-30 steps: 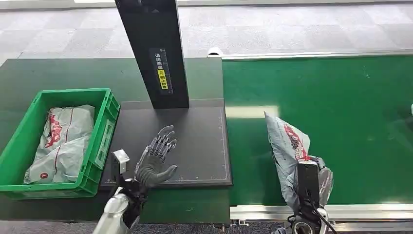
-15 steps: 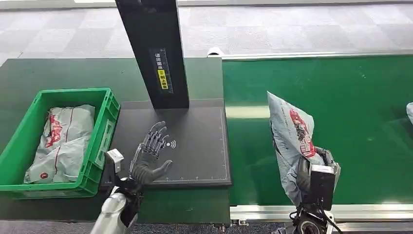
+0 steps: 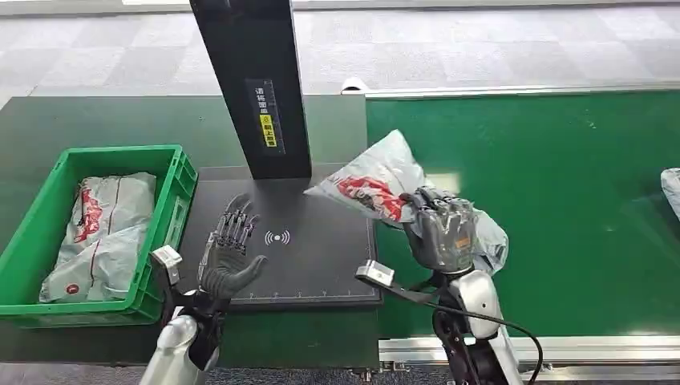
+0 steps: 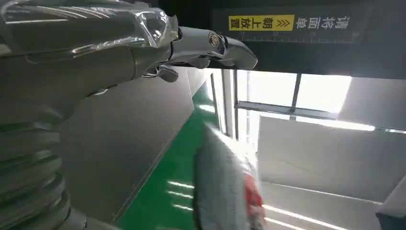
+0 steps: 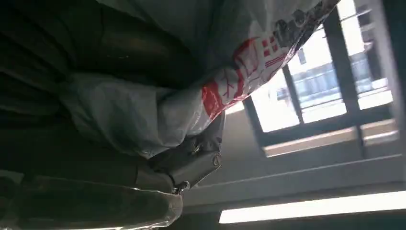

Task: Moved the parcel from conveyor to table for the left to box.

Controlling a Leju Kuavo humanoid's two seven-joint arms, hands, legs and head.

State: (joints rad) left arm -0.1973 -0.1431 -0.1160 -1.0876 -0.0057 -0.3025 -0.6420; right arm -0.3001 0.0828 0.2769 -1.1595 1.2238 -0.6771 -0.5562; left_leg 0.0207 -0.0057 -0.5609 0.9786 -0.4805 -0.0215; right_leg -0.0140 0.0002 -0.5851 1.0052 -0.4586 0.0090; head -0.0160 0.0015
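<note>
The right robot hand (image 3: 443, 233) grips a grey parcel (image 3: 377, 183) printed in red, its fingers wrapped around the crumpled lower end of the bag. The parcel is held off the surface, slanting up and away from the robot hand toward the black post (image 3: 255, 84), its free end hanging over the far part of the dark scanning pad (image 3: 321, 241) on the desk (image 3: 72, 120). The green conveyor (image 3: 553, 208) stretches out beyond the right robot hand on its outer side. The left robot hand (image 3: 228, 258) hovers over the pad with fingers spread and palm turned inward toward the parcel, holding nothing. Just outside the left robot hand sits a green crate (image 3: 172, 208) with another grey parcel (image 3: 104, 233) lying inside. A further grey bag (image 3: 670, 188) peeks in at the conveyor's far end, well apart from the right robot hand.
</note>
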